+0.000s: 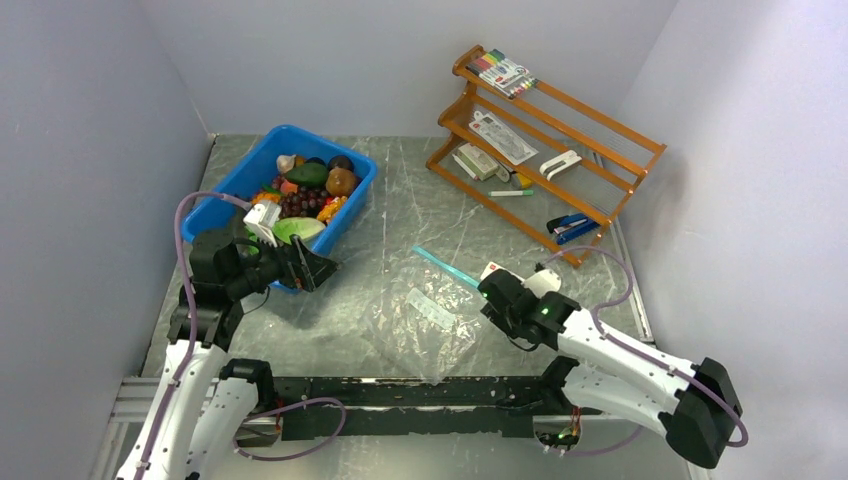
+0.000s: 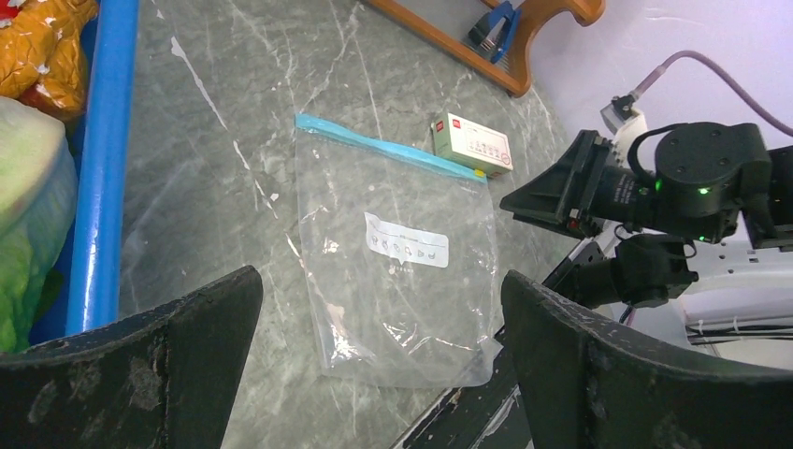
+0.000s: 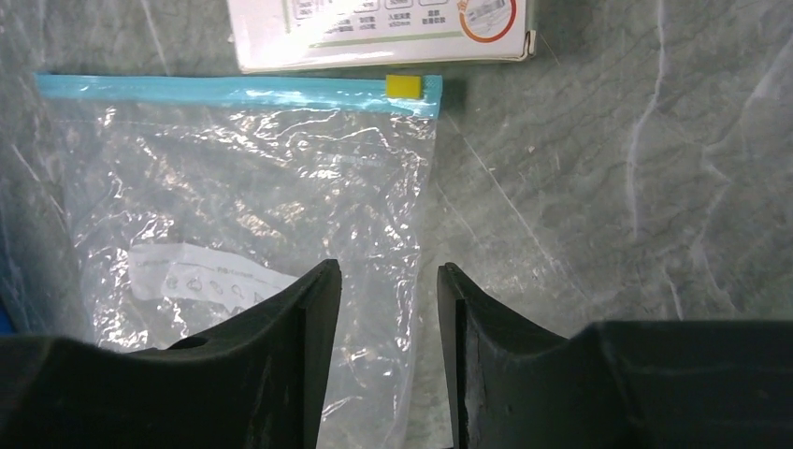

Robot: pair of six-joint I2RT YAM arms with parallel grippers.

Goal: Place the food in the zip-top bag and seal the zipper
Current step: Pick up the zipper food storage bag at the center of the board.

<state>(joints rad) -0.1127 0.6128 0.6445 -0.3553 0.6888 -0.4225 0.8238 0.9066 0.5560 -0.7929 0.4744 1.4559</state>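
Note:
The clear zip-top bag (image 1: 415,325) lies flat and empty on the table, white label (image 1: 431,308) facing up. Its teal zipper (image 1: 445,267) is at the far edge, with a yellow tip (image 3: 404,86). The food sits in the blue bin (image 1: 362,190): lettuce (image 1: 297,228), purple grapes (image 1: 300,203), dark avocado (image 1: 308,173), brown fruit (image 1: 341,181). My left gripper (image 1: 320,268) is open and empty at the bin's near corner, facing the bag (image 2: 397,271). My right gripper (image 3: 388,271) is open, jaws a little apart, low over the bag's right edge (image 3: 416,215).
A small white and red box (image 3: 374,28) lies against the zipper's far side. An orange wooden rack (image 1: 545,150) with markers and stationery stands at the back right. Grey walls close in left, back and right.

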